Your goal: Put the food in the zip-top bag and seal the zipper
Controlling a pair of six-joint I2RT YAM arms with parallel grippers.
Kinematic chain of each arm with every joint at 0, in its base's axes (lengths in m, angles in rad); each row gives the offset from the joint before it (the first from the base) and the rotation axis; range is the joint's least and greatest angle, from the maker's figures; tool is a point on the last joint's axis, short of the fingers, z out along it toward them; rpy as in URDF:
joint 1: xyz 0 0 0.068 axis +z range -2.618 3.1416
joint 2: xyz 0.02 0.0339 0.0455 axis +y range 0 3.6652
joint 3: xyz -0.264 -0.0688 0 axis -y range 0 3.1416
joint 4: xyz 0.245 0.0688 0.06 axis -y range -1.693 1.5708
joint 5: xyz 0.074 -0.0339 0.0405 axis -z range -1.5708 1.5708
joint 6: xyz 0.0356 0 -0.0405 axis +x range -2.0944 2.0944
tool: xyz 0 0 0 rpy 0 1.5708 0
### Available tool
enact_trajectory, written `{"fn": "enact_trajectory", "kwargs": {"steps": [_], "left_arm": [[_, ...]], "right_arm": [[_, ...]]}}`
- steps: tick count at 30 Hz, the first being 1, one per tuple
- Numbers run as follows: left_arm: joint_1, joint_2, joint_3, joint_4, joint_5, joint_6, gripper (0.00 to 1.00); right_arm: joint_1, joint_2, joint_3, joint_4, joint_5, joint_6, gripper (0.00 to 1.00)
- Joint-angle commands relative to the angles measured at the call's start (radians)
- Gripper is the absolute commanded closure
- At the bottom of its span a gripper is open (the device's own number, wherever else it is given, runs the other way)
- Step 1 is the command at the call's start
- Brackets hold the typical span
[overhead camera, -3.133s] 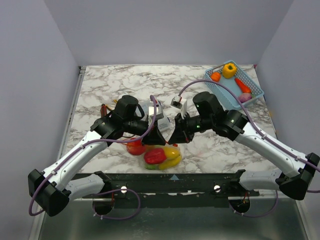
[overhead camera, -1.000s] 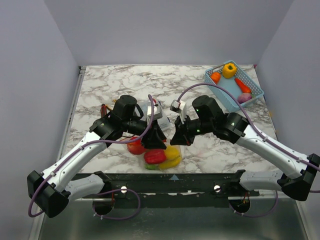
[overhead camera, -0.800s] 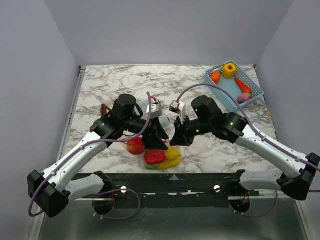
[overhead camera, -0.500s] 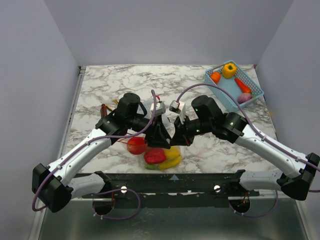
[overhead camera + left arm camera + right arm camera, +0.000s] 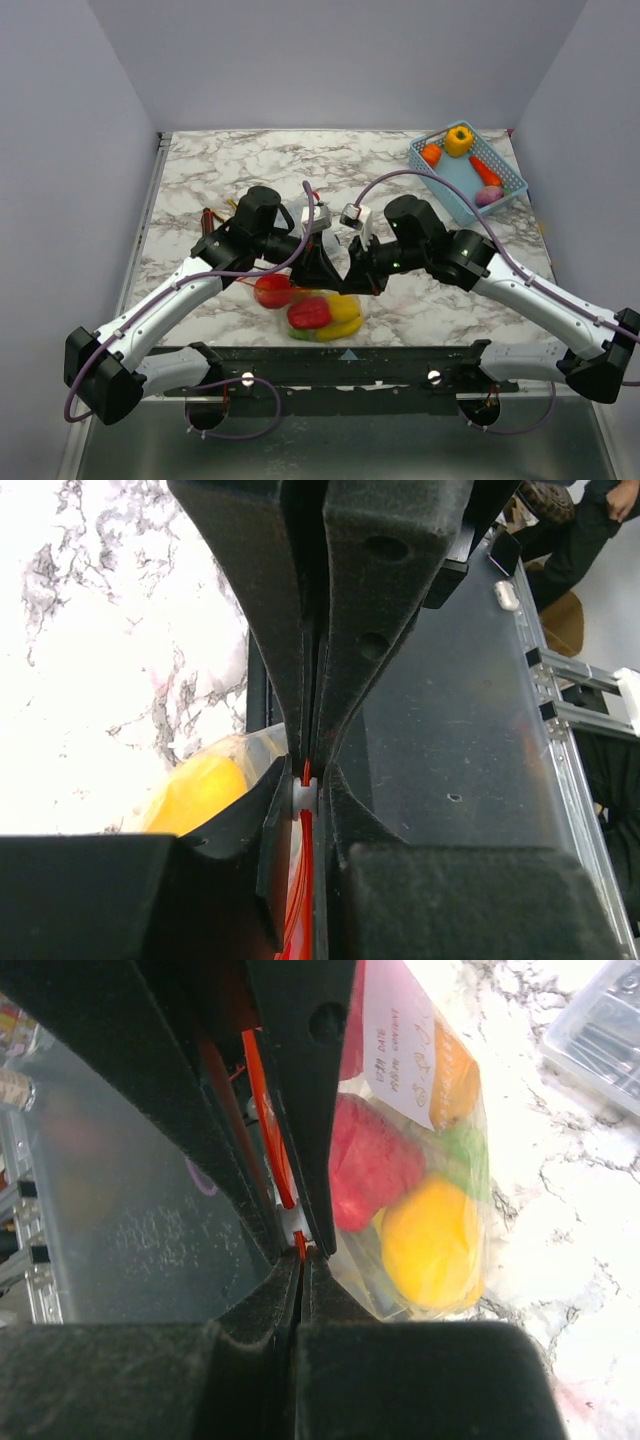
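The clear zip-top bag (image 5: 322, 312) hangs near the table's front edge, holding red, yellow, orange and green toy food (image 5: 375, 1165). My left gripper (image 5: 326, 272) and right gripper (image 5: 357, 276) meet tip to tip above it. In the left wrist view my left gripper (image 5: 305, 780) is shut on the red-orange zipper (image 5: 302, 880), at its white slider (image 5: 303, 792). In the right wrist view my right gripper (image 5: 302, 1255) is shut on the same zipper (image 5: 268, 1125), right beside the slider (image 5: 291, 1224). A yellow food piece (image 5: 200, 790) shows through the bag.
A blue mesh basket (image 5: 467, 170) with several more toy foods stands at the back right. A rigid clear box (image 5: 600, 1040) lies behind the grippers. A small dark red object (image 5: 208, 215) lies at the left. The table's front rail (image 5: 340, 355) is just below the bag.
My left gripper has opened and closed again, now on the slider, next to the right gripper's tips. The bag has not visibly moved. The right arm has barely moved.
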State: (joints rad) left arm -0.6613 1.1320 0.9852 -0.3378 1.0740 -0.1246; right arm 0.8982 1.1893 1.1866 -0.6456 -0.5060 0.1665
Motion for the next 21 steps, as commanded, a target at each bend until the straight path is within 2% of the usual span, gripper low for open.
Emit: {"fn": "enact_trajectory", "kwargs": {"steps": [1,9,16,21], "left_arm": [[-0.008,-0.001,0.023,-0.041,0.019,0.034,1.00],[-0.007,0.000,0.033,-0.082,-0.032,0.071,1.00],[0.001,0.002,0.048,-0.128,-0.120,0.096,1.00],[0.004,-0.019,0.057,-0.168,-0.234,0.112,1.00]], "right_arm": [[-0.002,-0.045,-0.030,0.061,0.169,0.047,1.00],[-0.002,-0.116,-0.119,0.083,0.483,0.172,1.00],[-0.002,-0.177,-0.163,0.019,0.853,0.278,1.00],[-0.002,-0.209,-0.184,-0.026,0.985,0.331,1.00]]}}
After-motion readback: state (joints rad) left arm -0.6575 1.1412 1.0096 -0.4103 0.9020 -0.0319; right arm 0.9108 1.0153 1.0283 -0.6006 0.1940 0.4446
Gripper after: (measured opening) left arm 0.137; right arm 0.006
